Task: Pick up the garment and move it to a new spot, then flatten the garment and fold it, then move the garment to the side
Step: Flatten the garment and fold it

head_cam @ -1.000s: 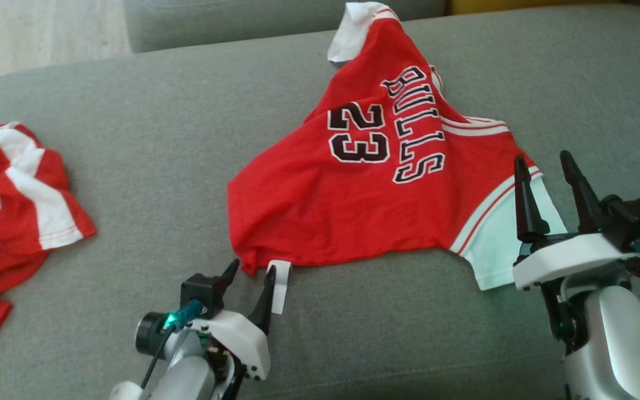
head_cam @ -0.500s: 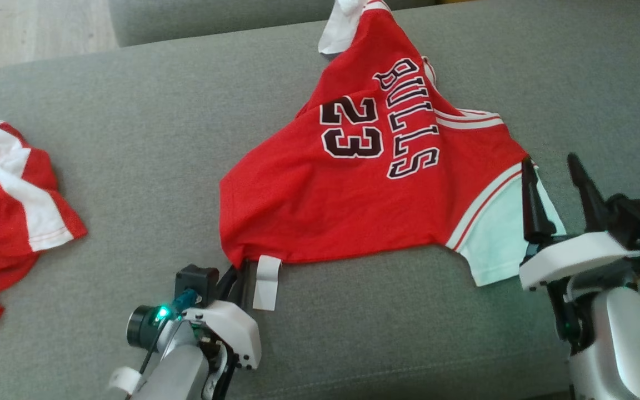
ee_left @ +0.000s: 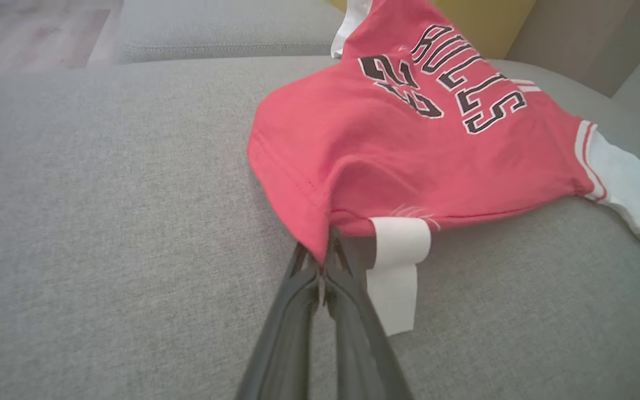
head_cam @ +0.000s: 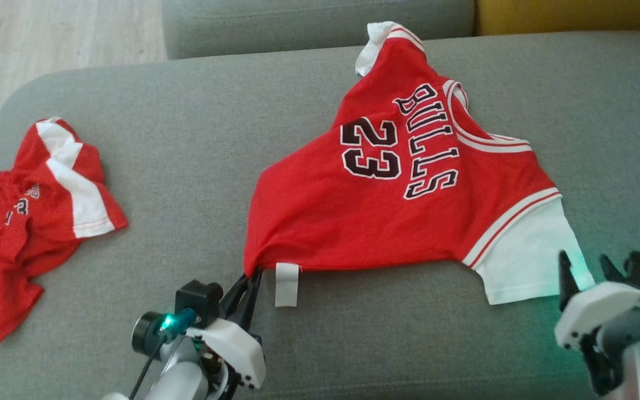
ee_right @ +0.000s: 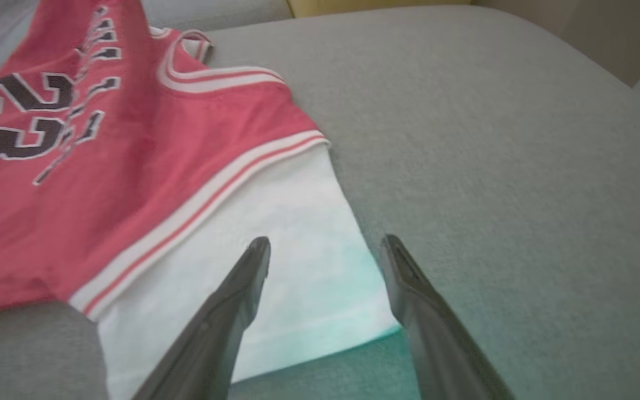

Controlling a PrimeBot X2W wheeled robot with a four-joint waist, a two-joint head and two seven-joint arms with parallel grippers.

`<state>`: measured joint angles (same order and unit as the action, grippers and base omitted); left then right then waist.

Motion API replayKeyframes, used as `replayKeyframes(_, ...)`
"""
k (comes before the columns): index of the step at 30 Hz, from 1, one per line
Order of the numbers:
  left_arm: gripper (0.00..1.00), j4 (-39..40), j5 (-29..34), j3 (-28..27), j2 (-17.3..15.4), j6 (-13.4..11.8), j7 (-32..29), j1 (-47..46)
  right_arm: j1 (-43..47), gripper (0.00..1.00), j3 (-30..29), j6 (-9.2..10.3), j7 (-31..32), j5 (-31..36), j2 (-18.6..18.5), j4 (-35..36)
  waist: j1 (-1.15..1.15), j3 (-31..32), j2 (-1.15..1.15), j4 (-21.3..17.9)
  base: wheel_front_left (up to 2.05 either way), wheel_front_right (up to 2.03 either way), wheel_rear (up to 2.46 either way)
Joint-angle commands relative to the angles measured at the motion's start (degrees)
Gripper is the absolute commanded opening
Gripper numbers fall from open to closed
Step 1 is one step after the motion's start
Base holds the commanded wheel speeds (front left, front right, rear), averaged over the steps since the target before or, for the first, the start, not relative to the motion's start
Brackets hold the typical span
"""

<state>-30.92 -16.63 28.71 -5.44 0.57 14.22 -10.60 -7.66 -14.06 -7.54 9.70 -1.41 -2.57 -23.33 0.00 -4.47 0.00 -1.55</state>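
Grey fabric sofa cushion (head_cam: 186, 139) lies under everything, with pale wooden floor (head_cam: 48, 33) beyond its far left corner. A red basketball jersey (head_cam: 353, 222) printed BULLS 23 rests mid-cushion. Its long axis runs across the cushion, hem toward the cushion's left and neckline toward its right. One white sleeve (head_cam: 525, 261) lies toward the cushion's near right. Near the cushion's front edge, the left gripper (head_cam: 250, 280) is pinched tight on the hem corner beside a white tag (head_cam: 286, 283). The right gripper (head_cam: 584, 266) is spread wide at the sleeve's corner, holding nothing. A crumpled red and white garment (head_cam: 36, 222) lies at the cushion's left end.
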Motion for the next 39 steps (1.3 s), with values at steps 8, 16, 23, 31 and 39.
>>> replayKeyframes(8,0.00,7.8,0.6,-1.5,-2.2,-1.1,0.3,0.4,-2.5,1.00,-5.2,0.05,1.8,0.7,-0.3,-5.5,0.00,0.3,0.00,0.0,0.00,0.00,0.00)
replayKeyframes(16,0.00,10.9,0.4,-1.2,-2.9,-1.8,-0.5,1.3,-5.0,1.00,-4.2,0.05,-0.5,-1.9,-0.3,-10.9,0.00,-0.6,0.00,-0.2,0.00,0.00,0.00)
replayKeyframes(23,0.00,11.9,0.2,-0.8,-3.4,-2.1,-1.1,1.5,-6.5,1.00,-2.8,0.05,-2.6,-2.7,-0.3,-13.7,0.00,-0.6,0.00,0.1,0.00,0.00,0.00)
replayKeyframes(31,0.00,12.4,-0.4,-0.7,-3.7,-2.4,-1.3,2.0,-7.1,1.00,-3.5,0.05,-4.1,-0.8,-0.3,-13.3,0.00,0.1,0.00,0.0,0.00,0.00,0.00)
replayKeyframes(39,0.00,12.7,-0.9,-0.5,-3.7,-2.8,-1.4,2.2,-5.9,1.00,-2.0,0.05,-3.3,-1.5,-0.3,-9.6,0.00,0.5,0.00,-0.3,0.00,0.00,0.00)
